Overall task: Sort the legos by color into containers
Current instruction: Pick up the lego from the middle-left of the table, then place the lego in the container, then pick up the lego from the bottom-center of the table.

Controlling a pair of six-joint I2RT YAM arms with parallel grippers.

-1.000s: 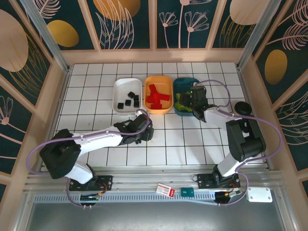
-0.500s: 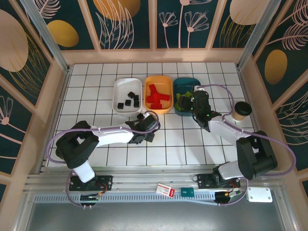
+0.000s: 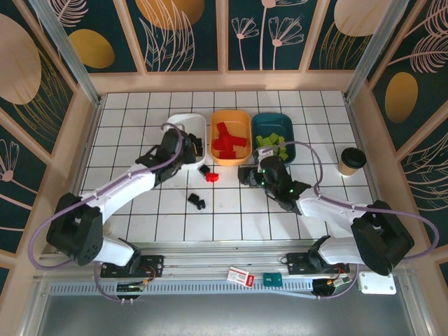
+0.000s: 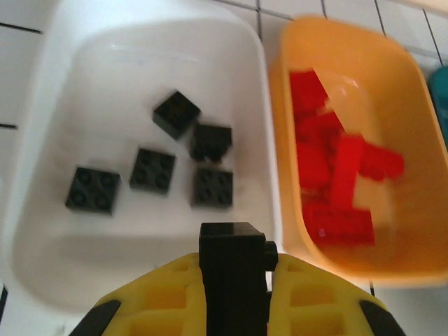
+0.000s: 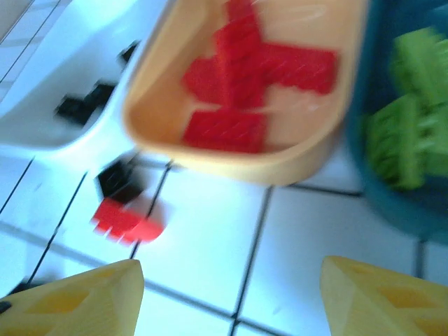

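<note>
Three trays are standing side by side in a row at the far part of the surface (image 3: 140,112): the left tray (image 3: 183,120), the middle tray (image 3: 241,120) and the right tray (image 3: 269,120). Bricks (image 4: 150,170) are lying inside each one. The cup (image 3: 351,161) is standing right of the row, well apart. Two loose bricks (image 3: 208,173) are lying just before the gap between the left and middle trays, and further bricks (image 3: 196,201) nearer to the arms. The left fingers (image 4: 315,301) are keeping one held brick (image 4: 233,252) over the left tray's near rim.

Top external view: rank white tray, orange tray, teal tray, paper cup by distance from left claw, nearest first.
1. white tray: left end of the row, beneath the left claw, which grips a black brick.
2. orange tray: middle of the row.
3. teal tray: right end of the row.
4. paper cup: far right.
</note>
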